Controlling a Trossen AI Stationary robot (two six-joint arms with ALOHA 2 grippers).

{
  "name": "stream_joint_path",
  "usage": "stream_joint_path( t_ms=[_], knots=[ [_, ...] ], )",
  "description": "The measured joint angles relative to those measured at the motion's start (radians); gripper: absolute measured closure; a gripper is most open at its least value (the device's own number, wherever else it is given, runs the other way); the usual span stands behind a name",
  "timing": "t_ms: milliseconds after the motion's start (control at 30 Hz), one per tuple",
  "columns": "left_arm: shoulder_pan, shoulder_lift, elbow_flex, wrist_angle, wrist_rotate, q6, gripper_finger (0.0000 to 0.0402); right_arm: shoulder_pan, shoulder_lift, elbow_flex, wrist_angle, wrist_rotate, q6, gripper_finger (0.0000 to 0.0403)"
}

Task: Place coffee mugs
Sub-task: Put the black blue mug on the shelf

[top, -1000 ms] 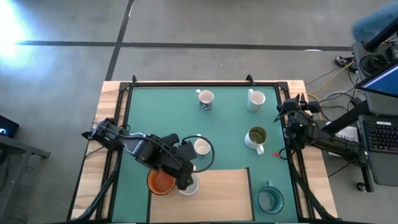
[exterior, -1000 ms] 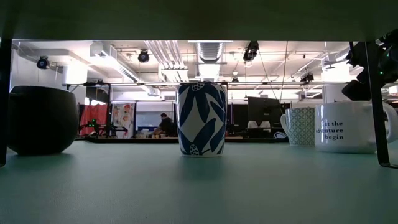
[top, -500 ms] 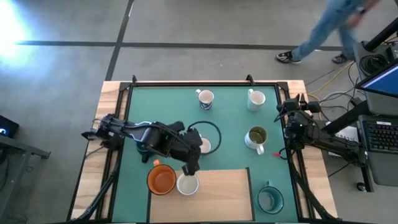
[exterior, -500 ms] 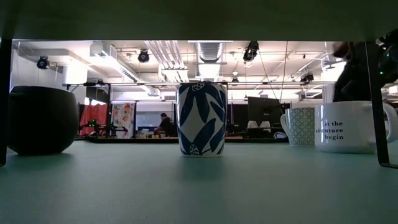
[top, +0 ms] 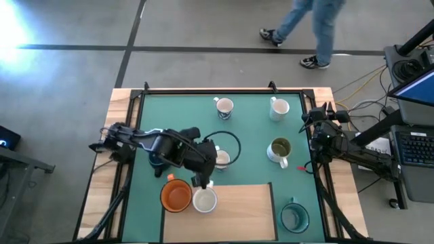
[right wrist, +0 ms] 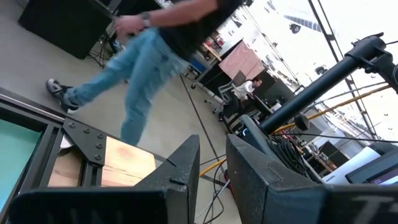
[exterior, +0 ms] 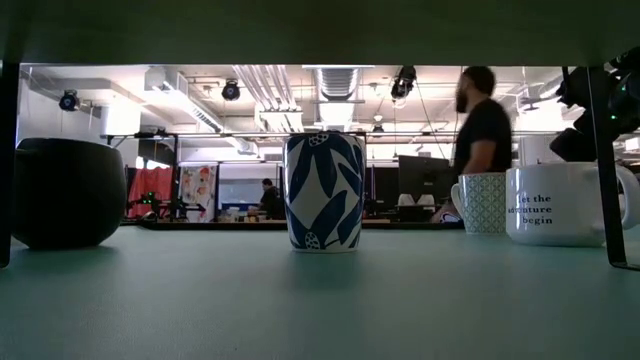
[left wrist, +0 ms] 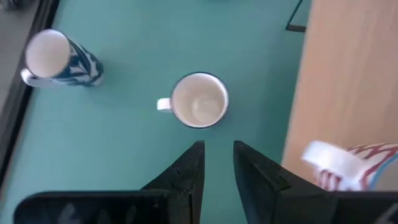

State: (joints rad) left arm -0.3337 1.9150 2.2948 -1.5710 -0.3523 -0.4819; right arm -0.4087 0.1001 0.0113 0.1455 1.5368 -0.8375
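My left claw (top: pixel 201 177) has lifted off the white mug (top: pixel 205 200), now beside the orange mug (top: pixel 175 196) on the wooden board (top: pixel 244 210); jaws narrow, empty. The wrist view shows the cream mug (left wrist: pixel 199 109) ahead. Right claw (top: pixel 306 119) waits, narrow. A person (top: pixel 308 27) has walked in.

1. A grey concrete floor (top: pixel 203 27) is seen around the table, crossed by dark lines (top: pixel 169 48).
2. A bright glare patch (top: pixel 10 27) is shown at the floor's far left.
3. A person in jeans (top: pixel 315 20) is caught walking beyond the table's far edge; the same person (exterior: pixel 480 140) is seen in the low view.
4. Cables (top: pixel 359 85) are laid on the floor to the right.
5. A laptop (top: pixel 415 135) is set on a stand at the right.
6. An open ceiling with ducts and pipes (exterior: pixel 270 95) is lit brightly.
7. Another person (exterior: pixel 268 197) is seated far back.
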Motion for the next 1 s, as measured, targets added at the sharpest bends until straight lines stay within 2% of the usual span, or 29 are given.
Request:
stream_joint_path(
  t_ms=[200,367,567,867,1000],
  knots=[
    [0.073,-0.079,-0.088,0.001,0.001,0.084,0.0335,0.000,0.000,0.000,0.000,0.000,0.000,0.0335],
    [0.136,-0.251,-0.305,-0.001,0.038,0.062,0.0335,0.000,0.000,0.000,0.000,0.000,0.000,0.0335],
    [0.184,-0.471,-0.621,0.013,0.038,-0.147,0.0335,0.000,0.000,0.000,0.000,0.000,0.000,0.0335],
    [0.187,-0.708,-1.033,0.017,0.038,-0.447,0.0335,0.000,0.000,0.000,0.000,0.000,0.000,0.0335],
    [0.187,-0.797,-1.182,0.035,0.090,-0.581,0.0335,0.000,0.000,0.000,0.000,0.000,0.000,0.0335]
  ],
)
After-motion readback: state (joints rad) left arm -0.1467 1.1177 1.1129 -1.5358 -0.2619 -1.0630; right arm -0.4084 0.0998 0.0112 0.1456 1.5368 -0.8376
